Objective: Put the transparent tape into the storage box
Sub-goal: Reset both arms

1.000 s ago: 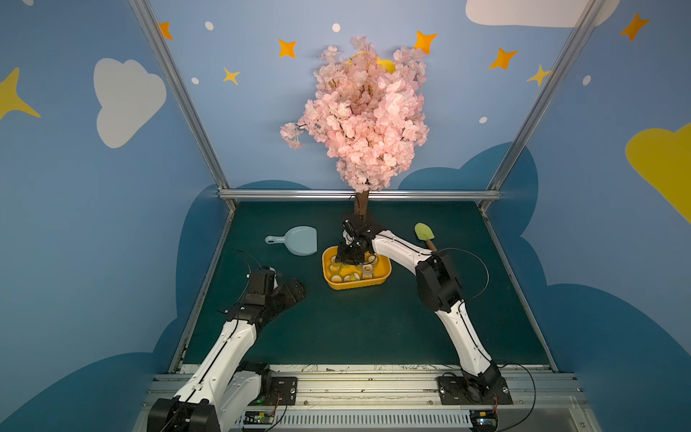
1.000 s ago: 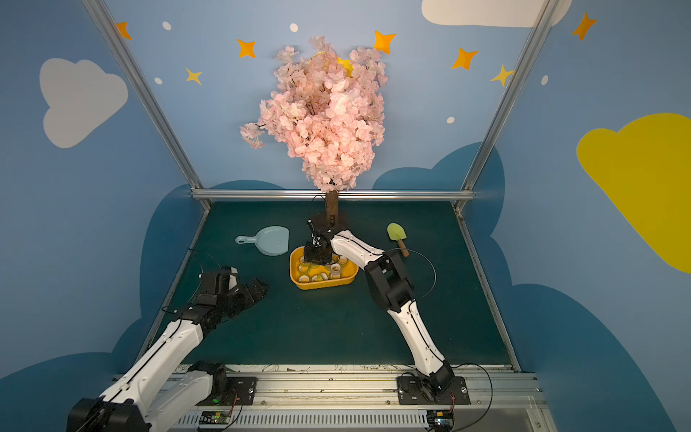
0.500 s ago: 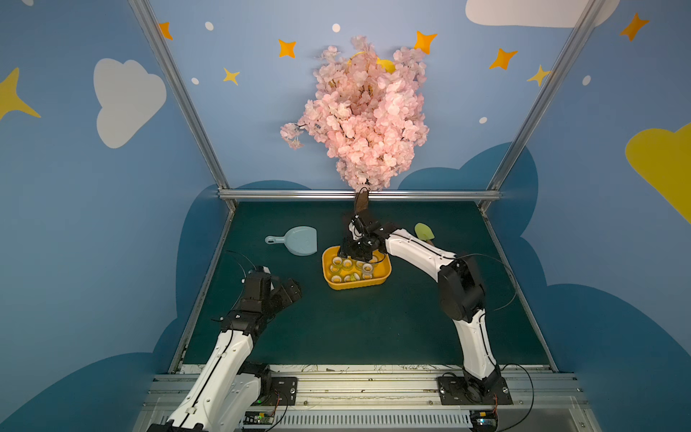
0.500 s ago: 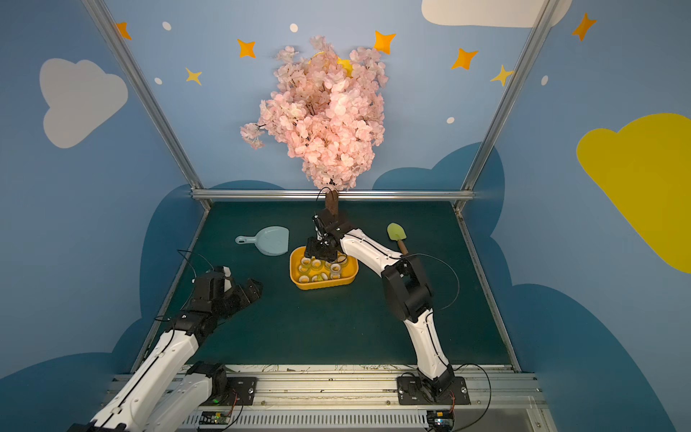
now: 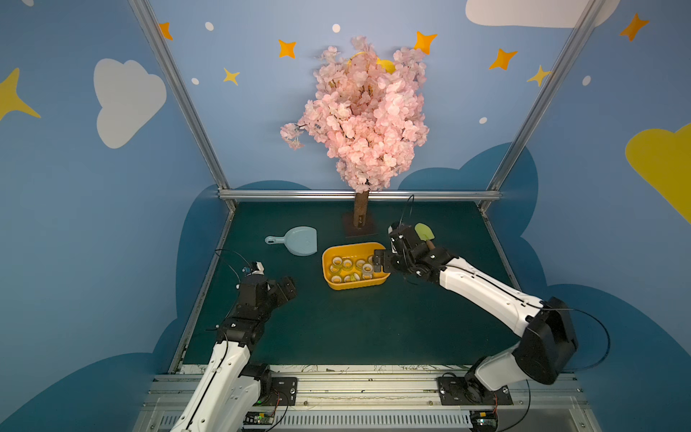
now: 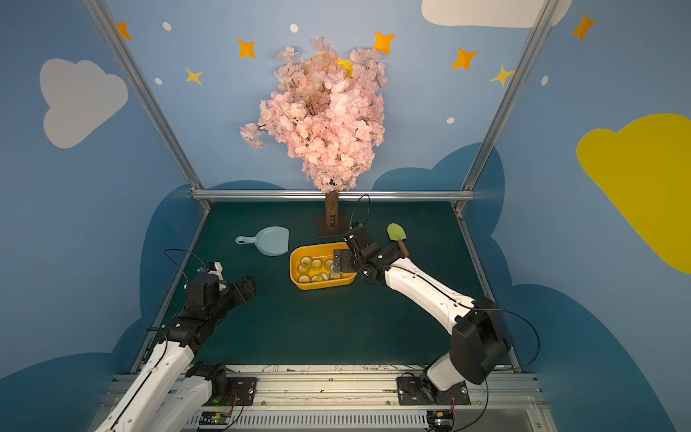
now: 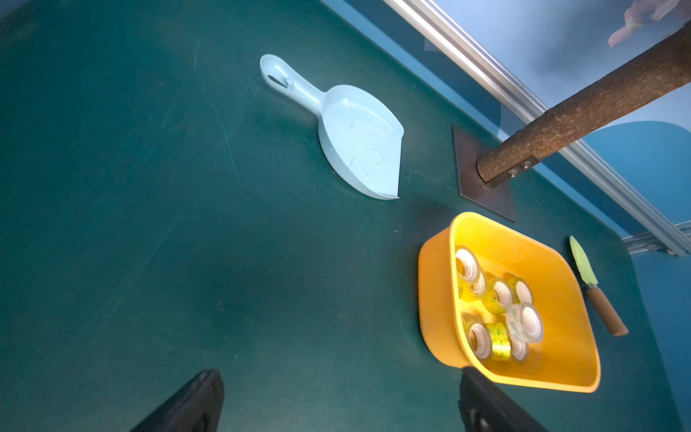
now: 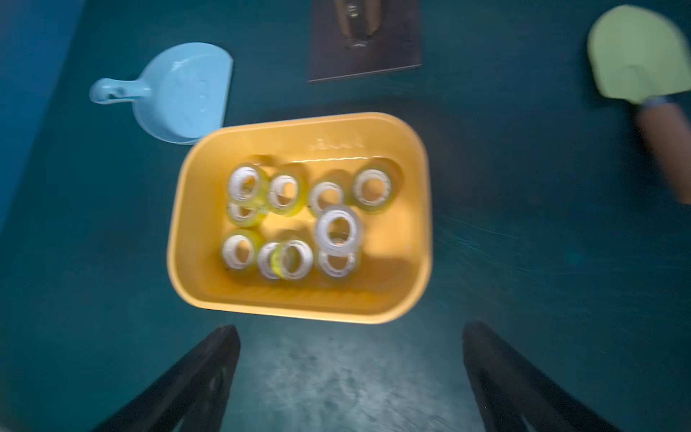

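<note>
Right gripper (image 8: 351, 329): fingers spread wide, nothing in them, at one end of the yellow storage box (image 8: 179, 239). Transparent tape (image 8: 338, 232) lies inside the box on top of other rolls (image 8: 239, 252). Left gripper (image 7: 340, 374): fingers released, empty, above bare table (image 7: 149, 224), well apart from the box.

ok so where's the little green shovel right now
In both top views the green shovel lies on the mat toward the back, to the right of the storage box and the tree base.

White-shelled left arm (image 5: 226, 361), matching right arm (image 5: 486, 290), black joints, black left claw (image 5: 280, 290), right claw (image 5: 385, 253), thin cables
</note>
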Action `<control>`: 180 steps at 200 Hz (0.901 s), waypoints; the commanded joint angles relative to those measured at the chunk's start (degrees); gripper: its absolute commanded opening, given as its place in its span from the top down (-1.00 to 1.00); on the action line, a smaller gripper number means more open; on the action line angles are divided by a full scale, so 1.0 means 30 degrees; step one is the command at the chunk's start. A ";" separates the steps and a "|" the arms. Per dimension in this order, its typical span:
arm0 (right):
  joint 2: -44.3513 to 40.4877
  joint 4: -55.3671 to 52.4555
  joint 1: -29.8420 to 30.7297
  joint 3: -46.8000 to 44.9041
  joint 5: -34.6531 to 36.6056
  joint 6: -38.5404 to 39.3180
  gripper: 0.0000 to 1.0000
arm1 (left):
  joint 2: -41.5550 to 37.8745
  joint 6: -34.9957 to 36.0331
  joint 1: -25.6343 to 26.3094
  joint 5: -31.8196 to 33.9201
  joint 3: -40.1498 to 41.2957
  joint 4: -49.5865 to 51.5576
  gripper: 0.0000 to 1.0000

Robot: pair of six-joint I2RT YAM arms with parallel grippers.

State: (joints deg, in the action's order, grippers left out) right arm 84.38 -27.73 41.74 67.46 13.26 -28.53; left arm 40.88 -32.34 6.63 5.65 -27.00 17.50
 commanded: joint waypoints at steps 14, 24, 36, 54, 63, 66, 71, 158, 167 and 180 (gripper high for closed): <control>-0.3892 0.1798 -0.0380 -0.4056 0.6457 0.3193 -0.97 | 0.0057 0.2424 0.0122 0.1759 0.0987 -0.2760 -1.00; -0.5056 0.3010 -0.0543 -0.5557 0.7708 0.4351 -0.97 | 0.0072 0.2779 0.0121 0.2321 0.1240 -0.3563 -1.00; -0.6459 0.4526 -0.0684 -0.7565 0.9604 0.5358 -0.97 | 0.0214 0.3214 0.0097 0.3161 0.1355 -0.4285 -1.00; -0.8731 0.7387 -0.1219 -1.0466 1.0640 0.7470 -0.97 | 0.0691 0.4384 0.0107 0.3919 0.1542 -0.5682 -1.00; -0.9887 0.9073 -0.1670 -1.1817 1.0371 0.8568 -0.97 | 0.1030 0.4903 0.0104 0.4328 0.1673 -0.6524 -1.00; -1.0202 0.9671 -0.1864 -1.2262 1.0251 0.8939 -0.97 | 0.1157 0.5028 0.0103 0.4470 0.1713 -0.6838 -1.00; -1.0718 1.0692 -0.2231 -1.2990 1.0030 0.9492 -0.97 | 0.1405 0.5301 0.0097 0.4689 0.1825 -0.7414 -1.00; -0.7920 1.4685 -0.8163 -1.4665 0.7358 0.8353 -0.97 | 0.8193 0.8445 -0.0431 0.6637 0.3478 -1.7518 -1.00; -0.7165 1.6197 -0.8295 -1.5007 0.7234 0.8541 -0.97 | 0.8935 0.8772 -0.0616 0.6418 0.3523 -1.8307 -1.00; -0.6114 1.8297 -0.8504 -1.5496 0.7247 0.9002 -0.97 | 1.0000 0.9090 -0.0883 0.5891 0.3551 -1.9309 -1.00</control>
State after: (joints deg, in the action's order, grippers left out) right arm 61.71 14.50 17.26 22.72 35.44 -2.70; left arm 66.70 -9.04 5.23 24.38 -16.88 -28.64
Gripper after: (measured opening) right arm 0.985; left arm 0.998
